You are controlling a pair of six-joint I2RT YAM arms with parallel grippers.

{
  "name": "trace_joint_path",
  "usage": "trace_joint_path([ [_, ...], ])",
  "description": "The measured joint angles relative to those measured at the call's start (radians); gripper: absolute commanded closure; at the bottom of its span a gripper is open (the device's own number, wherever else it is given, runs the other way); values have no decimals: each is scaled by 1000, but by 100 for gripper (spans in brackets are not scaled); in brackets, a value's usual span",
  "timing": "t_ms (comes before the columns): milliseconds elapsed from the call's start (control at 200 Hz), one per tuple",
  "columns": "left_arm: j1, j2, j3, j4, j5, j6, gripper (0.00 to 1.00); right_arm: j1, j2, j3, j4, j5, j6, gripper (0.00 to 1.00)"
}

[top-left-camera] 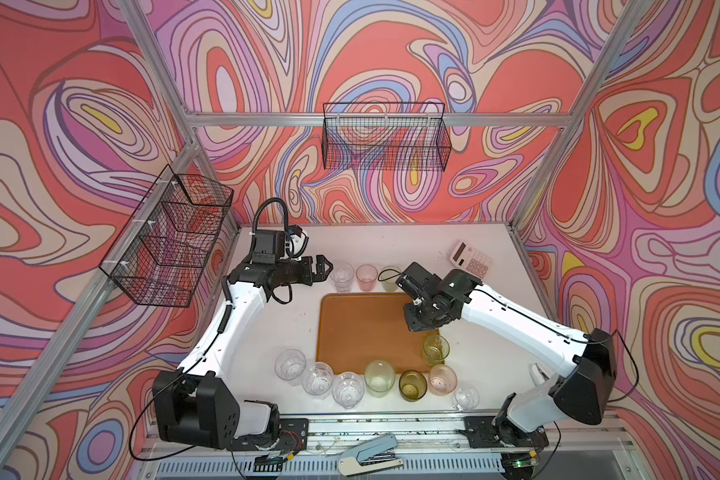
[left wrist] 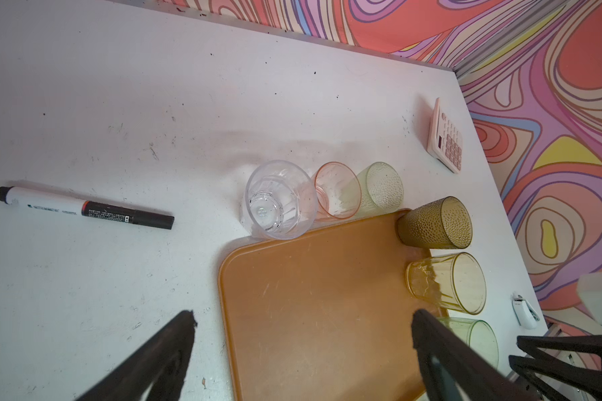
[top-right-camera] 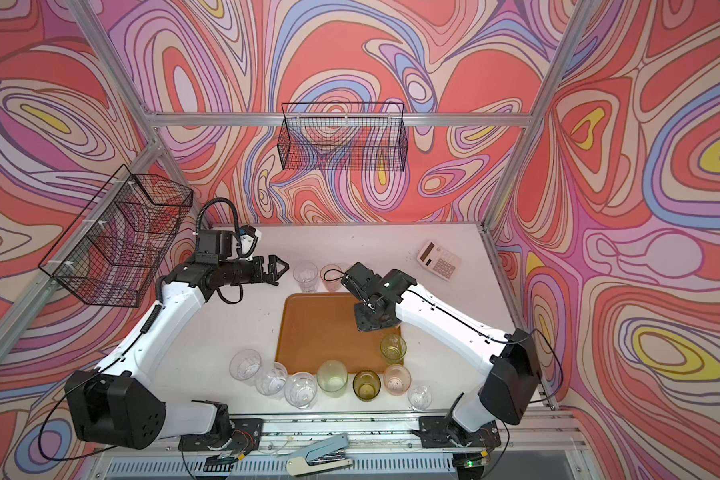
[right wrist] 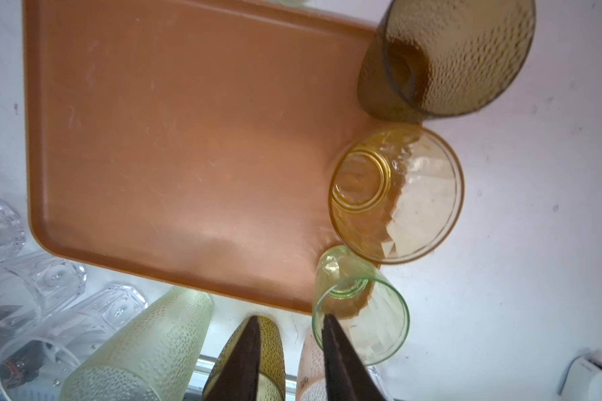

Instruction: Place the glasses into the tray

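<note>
1. Carrying print too small to read: a black-and-white marker (left wrist: pixel 84 208), lying on the white table (left wrist: pixel 119 104) well apart from the tray (left wrist: pixel 310 312), appearing in the left wrist view alone.
2. Showing keys too blurred to read: a pink calculator (top-left-camera: pixel 472 259), sitting at the table's far right corner.
3. Appearing only in the wrist views, hidden beneath the right arm in both top views: an olive-brown glass (left wrist: pixel 435 222) and an amber glass (left wrist: pixel 445 281), standing at the tray's right edge.
4. Appearing only in both top views: a stapler (top-left-camera: pixel 371 455) on the front rail, wire baskets (top-left-camera: pixel 385 137) on the walls.
5. Ringing the tray, glasses (top-left-camera: pixel 379 376): three lining its far edge, seven lining its near edge.
6. Spreading wide over the table near the tray's far left corner, gripping nothing: left gripper (top-left-camera: pixel 328 270) fingers.
7. Parting slightly above a bright green glass (right wrist: pixel 372 319) at the tray's near right corner: right gripper (right wrist: pixel 291 317) fingers, one tip overlapping its rim, contact impossible to tell.
</note>
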Motion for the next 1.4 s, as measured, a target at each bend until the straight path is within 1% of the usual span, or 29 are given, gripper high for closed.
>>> trace_joint_path([
  [220, 0, 0, 0, 0, 3, 0, 0, -10, 124, 124, 19, 0, -122, 67],
  [451, 0, 0, 0, 0, 4, -1, 0, -45, 244, 258, 44, -11, -238, 67],
  [606, 0, 0, 0, 0, 6, -1, 0, -94, 296, 280, 83, -43, -303, 67],
  [1072, 0, 0, 0, 0, 19, -2, 0, -164, 421, 363, 175, -96, -424, 68],
  [1397, 0, 0, 0, 0, 30, -8, 0, -195, 497, 418, 218, -115, -462, 68],
])
